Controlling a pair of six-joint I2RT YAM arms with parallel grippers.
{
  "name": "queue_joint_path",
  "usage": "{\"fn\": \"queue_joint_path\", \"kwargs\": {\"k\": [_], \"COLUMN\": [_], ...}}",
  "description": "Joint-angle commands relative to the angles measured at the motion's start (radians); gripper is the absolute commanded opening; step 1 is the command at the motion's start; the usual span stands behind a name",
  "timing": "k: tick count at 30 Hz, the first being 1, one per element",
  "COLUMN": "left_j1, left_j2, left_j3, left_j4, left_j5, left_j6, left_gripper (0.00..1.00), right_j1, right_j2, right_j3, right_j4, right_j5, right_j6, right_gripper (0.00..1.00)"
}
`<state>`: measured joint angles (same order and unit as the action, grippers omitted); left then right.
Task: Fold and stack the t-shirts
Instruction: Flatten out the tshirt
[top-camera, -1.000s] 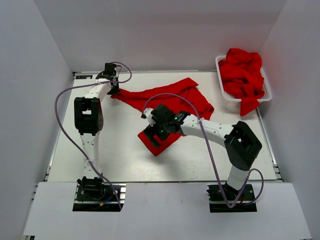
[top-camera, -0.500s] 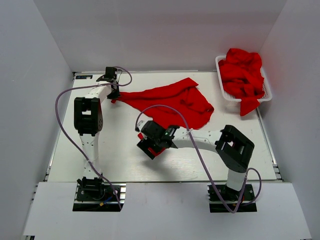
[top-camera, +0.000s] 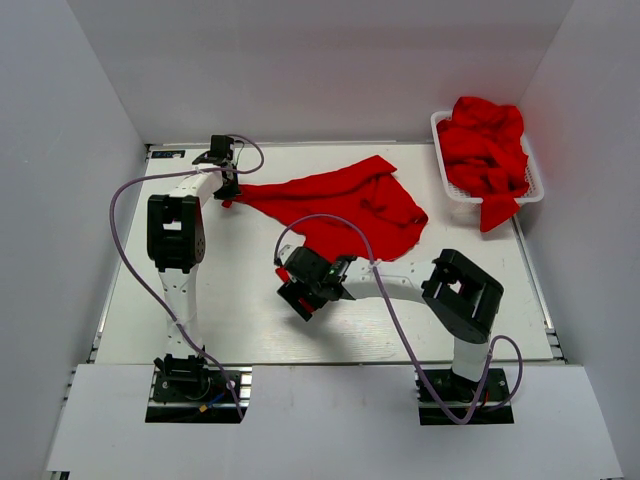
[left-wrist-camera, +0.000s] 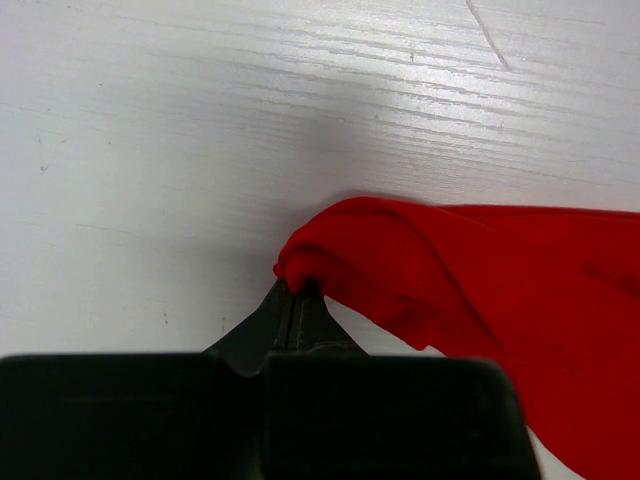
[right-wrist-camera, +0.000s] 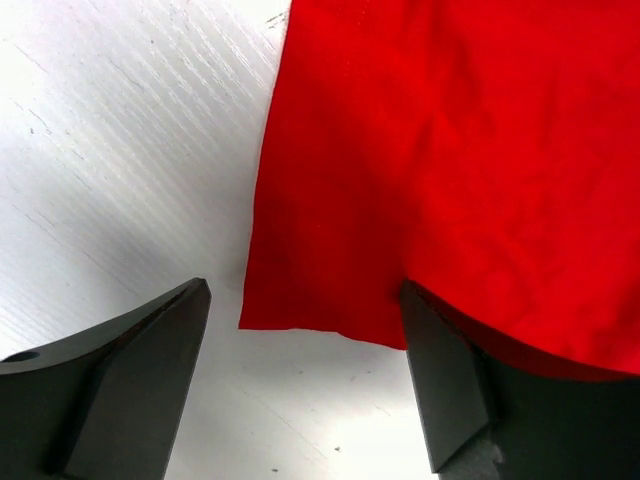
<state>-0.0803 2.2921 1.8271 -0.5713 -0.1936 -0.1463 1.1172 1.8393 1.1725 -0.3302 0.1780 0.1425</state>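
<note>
One red t-shirt (top-camera: 350, 205) lies crumpled across the far middle of the white table (top-camera: 220, 320), and its lower corner reaches toward the near side. My left gripper (top-camera: 229, 192) is shut on the shirt's far-left edge; in the left wrist view the fabric (left-wrist-camera: 480, 290) bunches at the closed gripper (left-wrist-camera: 297, 287). My right gripper (top-camera: 298, 295) hovers open over the lower corner. In the right wrist view that corner of the shirt (right-wrist-camera: 450, 150) lies between the spread gripper (right-wrist-camera: 305, 295), not pinched. More red t-shirts (top-camera: 485, 145) are piled in the basket.
A white mesh basket (top-camera: 534, 180) stands at the far right corner with a shirt hanging over its near rim. White walls close in the table at the left, back and right. Purple cables loop off both arms.
My right gripper has slid toward the near side, down to the shirt's lower corner, still open. The left gripper kept its held edge almost in place and the shirt's spread barely changed.
</note>
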Motion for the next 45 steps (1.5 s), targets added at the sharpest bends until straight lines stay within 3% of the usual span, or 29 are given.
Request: {"fn": "queue_joint_path", "kwargs": {"k": [1, 13, 17, 19, 20, 21, 26, 30, 38, 45], "left_j1": [0.005, 0.005, 0.005, 0.005, 0.005, 0.005, 0.005, 0.005, 0.005, 0.033], "left_j2": [-0.091, -0.091, -0.091, -0.091, -0.091, -0.091, -0.100, -0.132, -0.321, -0.451], "left_j3": [-0.005, -0.005, -0.005, -0.005, -0.005, -0.005, 0.004, 0.015, 0.060, 0.245], "left_j4": [0.008, 0.008, 0.008, 0.008, 0.008, 0.008, -0.010, -0.030, -0.068, -0.185], "left_j5": [0.026, 0.036, 0.036, 0.026, 0.026, 0.014, 0.014, 0.062, 0.290, 0.489], "left_j6": [0.005, 0.005, 0.005, 0.014, 0.014, 0.014, 0.024, 0.024, -0.016, -0.122], "left_gripper": [0.00, 0.00, 0.00, 0.00, 0.00, 0.00, 0.00, 0.00, 0.00, 0.00], "right_j1": [0.016, 0.015, 0.016, 0.013, 0.010, 0.010, 0.015, 0.010, -0.060, -0.143], "right_j2": [0.012, 0.052, 0.077, 0.083, 0.081, 0.083, 0.019, -0.086, -0.417, -0.681], "right_j3": [-0.004, -0.020, -0.004, -0.004, -0.004, -0.001, 0.003, -0.001, -0.022, 0.064], "right_j4": [0.028, 0.033, 0.017, 0.014, 0.008, -0.003, -0.009, -0.009, -0.030, -0.110], "right_j5": [0.011, 0.041, 0.048, 0.054, 0.051, 0.017, 0.041, 0.155, 0.506, 0.796], "right_j6": [-0.009, 0.019, 0.028, 0.031, 0.029, 0.013, 0.011, 0.051, 0.095, 0.045], "right_gripper": [0.81, 0.69, 0.60, 0.50, 0.40, 0.00, 0.00, 0.00, 0.00, 0.00]}}
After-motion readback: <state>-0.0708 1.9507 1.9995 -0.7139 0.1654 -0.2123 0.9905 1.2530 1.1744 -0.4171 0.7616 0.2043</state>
